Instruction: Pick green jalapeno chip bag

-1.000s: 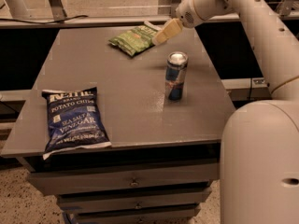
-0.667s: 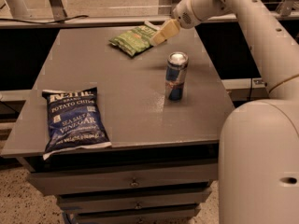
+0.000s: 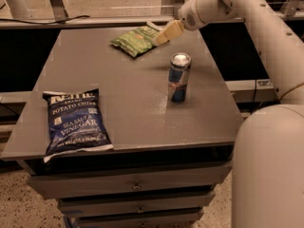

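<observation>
Vs. 1 s earlier almost nothing had moved: the gripper (image 3: 164, 34) sat at the same spot by the bag's right end, w/ at most a hair's drift toward it, and every item on the desk (image 3: 123, 89) lay where it had been.

The green jalapeno chip bag (image 3: 135, 39) lay flat at the far edge of the desk, approx. centre, long axis running left-right. The gripper came in from the right, angled down-left, its tip over the bag's near-right corner. Whether it was touching or just above couldn't be told, nor whether it was spread or closed. That slanted approach prob. made sense: the arm (image 3: 213, 4) reached across from the robot's side, and a flat bag offers mainly an edge or corner to pinch.

The can (image 3: 179, 77) stood upright mid-desk on the right, well apart from the bag and below the arm's path, so no conflict there. The blue Sea Salt & Vinegar bag (image 3: 76, 122) lay at the front-left corner, slightly overhanging, far from the action. Judged stage: final approach, grasp not yet confirmed.
</observation>
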Robot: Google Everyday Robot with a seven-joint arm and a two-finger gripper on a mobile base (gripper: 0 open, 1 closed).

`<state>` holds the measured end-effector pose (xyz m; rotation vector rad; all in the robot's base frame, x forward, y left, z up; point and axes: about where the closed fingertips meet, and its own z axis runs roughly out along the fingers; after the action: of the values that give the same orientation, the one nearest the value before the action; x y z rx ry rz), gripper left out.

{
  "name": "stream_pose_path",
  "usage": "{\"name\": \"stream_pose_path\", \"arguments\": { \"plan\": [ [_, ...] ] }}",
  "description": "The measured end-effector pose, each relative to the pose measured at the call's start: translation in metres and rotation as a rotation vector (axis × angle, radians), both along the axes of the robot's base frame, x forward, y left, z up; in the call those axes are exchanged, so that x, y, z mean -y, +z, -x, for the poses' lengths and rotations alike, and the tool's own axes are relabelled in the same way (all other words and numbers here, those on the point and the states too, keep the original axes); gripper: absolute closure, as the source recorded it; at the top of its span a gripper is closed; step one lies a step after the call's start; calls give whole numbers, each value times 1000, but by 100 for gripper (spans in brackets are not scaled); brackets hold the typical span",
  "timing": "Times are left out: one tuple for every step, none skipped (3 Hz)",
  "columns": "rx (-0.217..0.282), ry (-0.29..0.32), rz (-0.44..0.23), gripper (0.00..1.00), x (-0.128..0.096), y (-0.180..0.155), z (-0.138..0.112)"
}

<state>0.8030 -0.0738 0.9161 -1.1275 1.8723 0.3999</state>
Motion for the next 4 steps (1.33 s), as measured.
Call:
{"name": "stream_pose_path", "arguments": {
  "plan": [
    [-14, -72, -125, 0, 3, -19, 7],
    [4, -153, -244, 0, -2, -34, -3],
    [34, -198, -312, 0, -7, -38, -22],
    [55, -212, -330, 0, -13, -39, -42]
  ]
}}
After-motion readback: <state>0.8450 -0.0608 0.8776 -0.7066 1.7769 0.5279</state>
